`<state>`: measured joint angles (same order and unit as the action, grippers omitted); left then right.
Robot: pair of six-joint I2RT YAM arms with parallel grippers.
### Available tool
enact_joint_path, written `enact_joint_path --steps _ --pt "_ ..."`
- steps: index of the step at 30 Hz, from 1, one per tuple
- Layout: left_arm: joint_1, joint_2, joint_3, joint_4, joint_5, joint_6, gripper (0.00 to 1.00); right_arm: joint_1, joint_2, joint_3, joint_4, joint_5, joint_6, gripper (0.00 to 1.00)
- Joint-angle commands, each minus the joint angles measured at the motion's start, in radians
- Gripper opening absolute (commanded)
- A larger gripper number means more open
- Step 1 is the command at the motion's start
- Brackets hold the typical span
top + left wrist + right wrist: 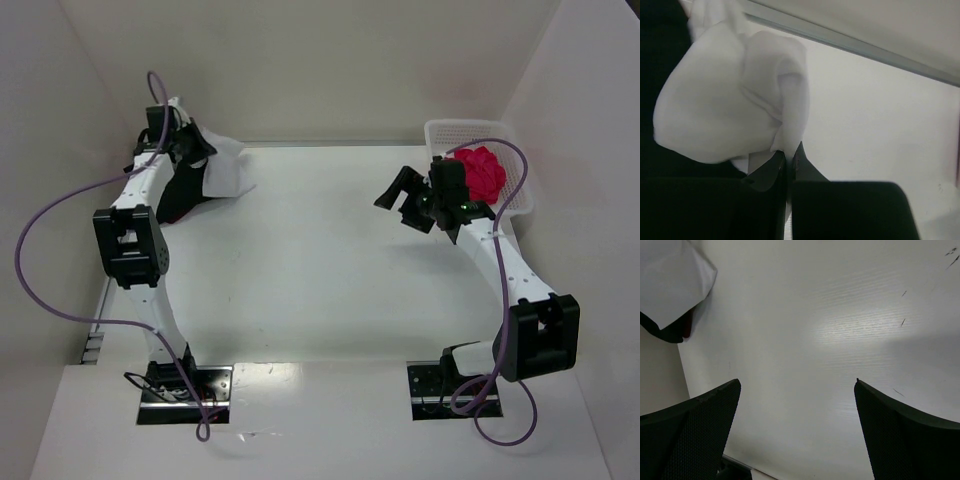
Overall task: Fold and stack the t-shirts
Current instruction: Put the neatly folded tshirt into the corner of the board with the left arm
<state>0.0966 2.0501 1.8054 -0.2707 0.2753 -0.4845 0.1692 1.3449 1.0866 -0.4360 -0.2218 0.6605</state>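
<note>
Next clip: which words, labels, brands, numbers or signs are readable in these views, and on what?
None can be read in any view.
The white t-shirt, the pink-red t-shirt and the white lattice basket are plain.
The black arm housings bear no legible marking.

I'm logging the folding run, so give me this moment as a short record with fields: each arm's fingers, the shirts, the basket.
left fingers: shut on the white cloth t-shirt, pinching a fold, far left corner
right fingers: open, empty, above the bare white table
black t-shirt: partly under the white one
bright pink-red t-shirt: bunched inside the basket
white plastic lattice basket: far right of the table
</note>
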Motion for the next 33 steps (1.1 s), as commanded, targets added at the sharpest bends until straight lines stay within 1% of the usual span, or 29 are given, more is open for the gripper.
enact_joint_path --steps 1,10,15,23,28,31,32,33 --pt "0.064 0.018 0.072 -0.050 0.062 0.030 0.00 -0.010 -0.047 0.012 0.068 0.004 0.019 1.00" --pt "0.192 -0.001 0.157 -0.076 0.110 0.010 0.00 -0.010 -0.017 0.012 0.095 -0.014 0.050 1.00" --pt "0.252 -0.001 0.210 -0.112 0.110 0.010 0.00 -0.010 -0.016 0.002 0.095 -0.014 0.060 1.00" --pt "0.334 -0.042 0.115 -0.096 0.083 0.000 0.00 -0.010 -0.016 -0.007 0.095 -0.024 0.060 1.00" --pt "0.364 -0.042 0.078 -0.087 0.008 -0.012 0.00 -0.010 -0.006 -0.007 0.095 -0.024 0.060 1.00" --pt "0.394 -0.042 0.046 -0.076 -0.013 -0.035 0.00 -0.010 -0.008 -0.007 0.095 -0.010 0.060 1.00" --pt "0.406 -0.042 0.046 -0.076 -0.013 -0.043 0.04 -0.010 -0.016 -0.007 0.095 -0.007 0.058 1.00" --pt "0.407 -0.042 0.046 -0.076 -0.013 -0.043 0.14 -0.010 -0.016 -0.007 0.095 0.002 0.051 1.00"
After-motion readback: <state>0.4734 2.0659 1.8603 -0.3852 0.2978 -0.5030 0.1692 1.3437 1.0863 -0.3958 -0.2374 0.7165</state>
